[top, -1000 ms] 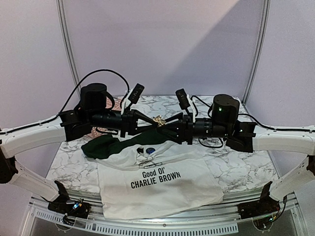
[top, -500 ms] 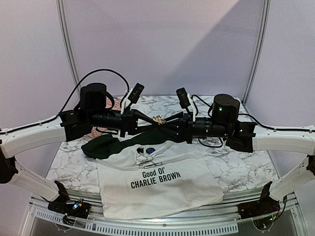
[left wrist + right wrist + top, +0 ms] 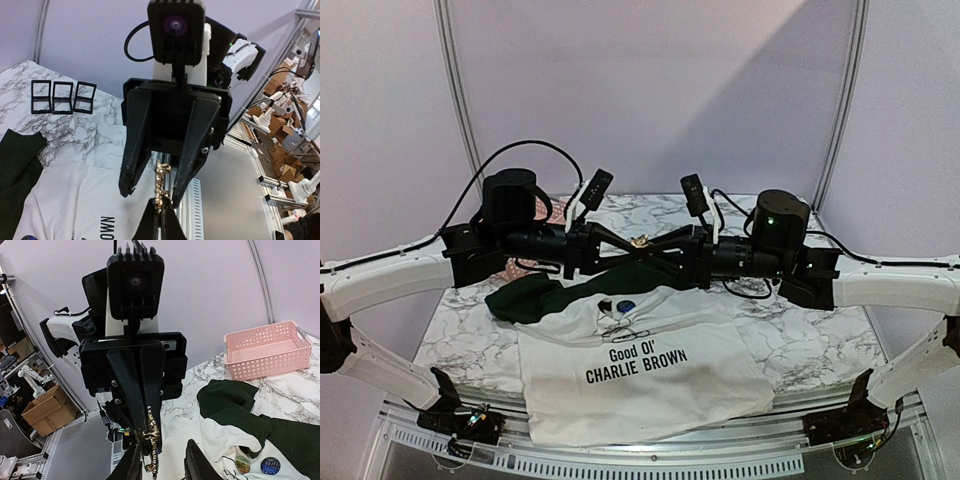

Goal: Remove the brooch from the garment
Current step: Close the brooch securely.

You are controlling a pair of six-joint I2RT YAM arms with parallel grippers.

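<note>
Pinching the gold brooch (image 3: pixel 160 180) at its lower end in the clenched left claw (image 3: pixel 159 216), holding it in the air at the middle of the top view, above and apart from the garment (image 3: pixel 650 395). Straddling that brooch with the right claw (image 3: pixel 164 463), partly open and closing, one finger close beside it. Showing the garment lying rumpled on the marble worktop (image 3: pixel 800 340) at the lower centre of the top view, print facing up, a pink basket (image 3: pixel 265 352) sitting beyond its green sleeve.

Bright, even light; a soft diagonal shadow crosses the back wall (image 3: pixel 740 100).
</note>
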